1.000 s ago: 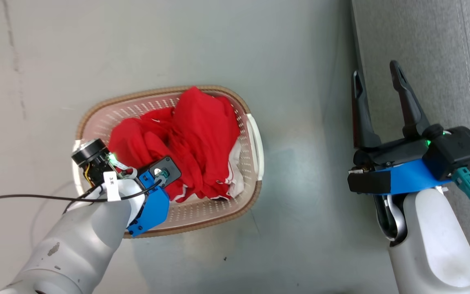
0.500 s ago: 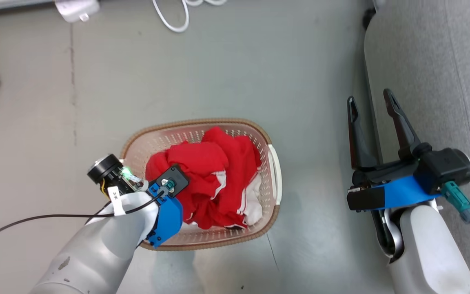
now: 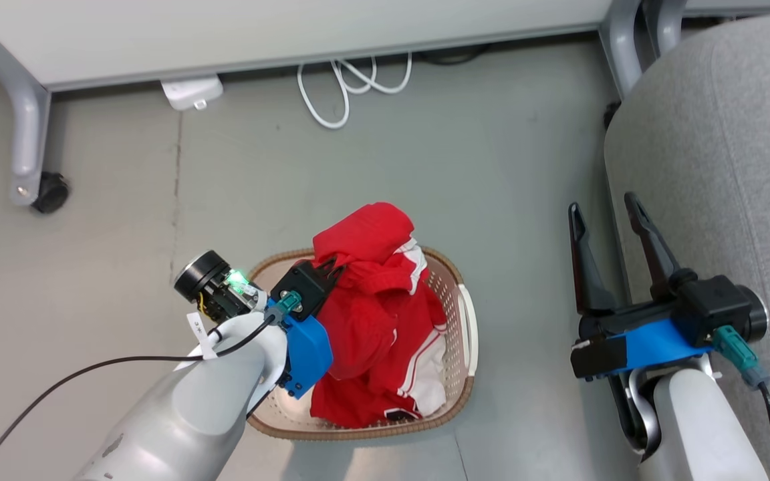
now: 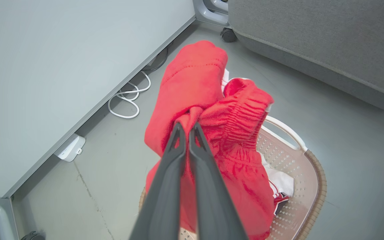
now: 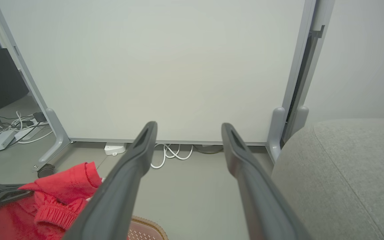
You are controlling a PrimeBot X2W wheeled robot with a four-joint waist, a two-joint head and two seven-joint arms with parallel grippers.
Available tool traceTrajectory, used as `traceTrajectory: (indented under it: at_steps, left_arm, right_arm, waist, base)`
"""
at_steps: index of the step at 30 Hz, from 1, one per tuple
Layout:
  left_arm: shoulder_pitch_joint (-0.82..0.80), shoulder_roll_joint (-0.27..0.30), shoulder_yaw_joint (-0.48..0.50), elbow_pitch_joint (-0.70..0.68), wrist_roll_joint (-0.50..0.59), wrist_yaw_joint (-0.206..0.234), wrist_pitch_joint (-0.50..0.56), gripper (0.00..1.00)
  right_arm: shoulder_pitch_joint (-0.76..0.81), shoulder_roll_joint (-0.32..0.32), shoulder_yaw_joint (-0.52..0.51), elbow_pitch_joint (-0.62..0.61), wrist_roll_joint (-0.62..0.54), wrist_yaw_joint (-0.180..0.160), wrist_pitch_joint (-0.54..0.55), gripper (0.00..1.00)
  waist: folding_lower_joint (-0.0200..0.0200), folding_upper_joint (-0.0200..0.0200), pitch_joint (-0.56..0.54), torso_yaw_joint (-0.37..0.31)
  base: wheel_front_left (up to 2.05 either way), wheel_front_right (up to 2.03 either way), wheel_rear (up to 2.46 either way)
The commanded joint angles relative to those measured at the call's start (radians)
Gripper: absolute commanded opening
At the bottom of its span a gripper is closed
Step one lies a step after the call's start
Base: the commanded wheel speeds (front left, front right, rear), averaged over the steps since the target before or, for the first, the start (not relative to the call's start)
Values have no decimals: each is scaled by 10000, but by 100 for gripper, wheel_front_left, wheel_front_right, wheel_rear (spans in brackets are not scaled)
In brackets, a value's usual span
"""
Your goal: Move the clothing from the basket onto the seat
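Observation:
The cream basket (image 3: 463,334) with its brown rim stands on the grey floor, and red clothing (image 3: 371,321) with white striped trim fills it. My left gripper (image 4: 187,126) is shut on a bunched fold of one red garment (image 4: 192,83). That fold is raised above the basket rim (image 4: 318,186), and the rest of the cloth hangs down into the basket. To the right, my right gripper (image 3: 600,206) hovers open and empty beside the edge of the grey seat (image 3: 726,133). In the right wrist view the gripper (image 5: 189,126) points at a white panel.
A white panel on a grey wheeled frame stands behind the basket, with a caster (image 3: 47,194) at the left. A looped white cable (image 3: 345,87) and a white adapter (image 3: 191,93) lie at its foot. Bare floor separates the basket from the seat (image 4: 312,40).
The head camera has shifted, bringing the panel and cable into view. My left gripper has risen with a red garment, pulling a fold above the rim. The right gripper stays open.

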Motion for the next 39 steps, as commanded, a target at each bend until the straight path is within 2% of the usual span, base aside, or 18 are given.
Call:
traceTrajectory:
  at_steps: [1, 12, 20, 32, 39]
  left_arm:
    - [177, 95, 151, -293, -29, 72, -33, 0]
    - [652, 346, 1202, -2224, -143, 381, -34, 0]
    - [887, 203, 1687, -3042, -146, 423, -35, 0]
    - [1328, 2, 1791, -3754, -189, 496, -35, 0]
    - [1484, 59, 1710, -4237, -255, 607, 59, 0]
  right_arm:
    - [173, -18, -11, 54, -4, -7, -55, 100]
    - [788, -18, 89, 347, 121, -7, -56, 100]
    - [1304, -18, 201, 553, 287, -7, -56, 100]
    - [2154, -18, 423, 745, 533, -7, -55, 100]
    - [2430, -18, 534, 721, 649, -7, -56, 100]
  waist:
    - [2, 0, -296, 94]
    - [2, 0, -1411, 168]
    - [2, 0, -2259, 251]
    - [2, 0, -3446, 408]
    - [2, 0, -3691, 540]
  base:
    - [0, 0, 0]
    - [0, 0, 0]
    - [0, 0, 0]
    - [0, 0, 0]
    - [0, 0, 0]
